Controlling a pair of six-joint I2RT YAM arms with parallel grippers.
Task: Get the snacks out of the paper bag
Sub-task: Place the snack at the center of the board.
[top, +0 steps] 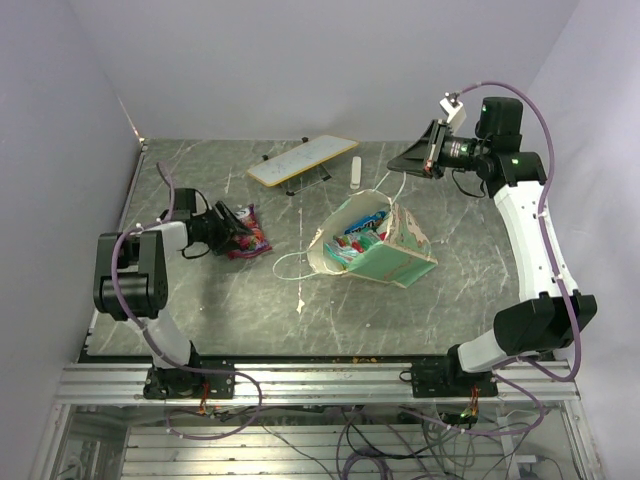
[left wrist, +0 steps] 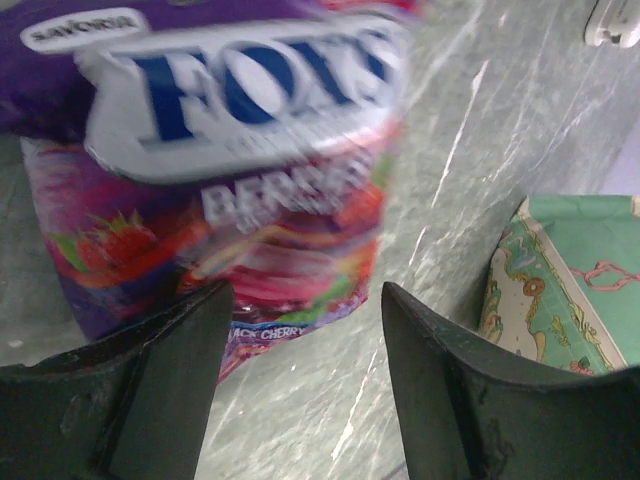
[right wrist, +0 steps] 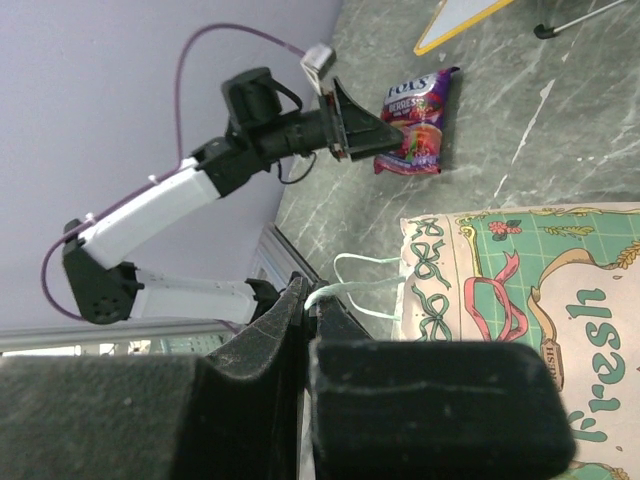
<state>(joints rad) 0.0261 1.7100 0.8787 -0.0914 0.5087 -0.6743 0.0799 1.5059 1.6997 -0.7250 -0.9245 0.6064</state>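
Observation:
The mint-green paper bag (top: pixel 392 258) lies tilted on the table with its mouth facing the far left. Several snack packets (top: pixel 358 236) show inside it. My right gripper (top: pixel 408 165) is raised beyond the bag, shut on one white cord handle (right wrist: pixel 345 293); the bag's printed side (right wrist: pixel 520 300) shows in the right wrist view. A purple Fox's berries packet (top: pixel 250 233) lies on the table to the left. My left gripper (top: pixel 226 228) is open right at that packet (left wrist: pixel 230 150), its fingers apart at the packet's lower edge, holding nothing.
A flat white board on black legs (top: pixel 302 160) stands at the back. A small white oblong object (top: pixel 357 172) lies next to it. The bag's other cord loop (top: pixel 290 265) trails on the table. Purple walls close in on both sides.

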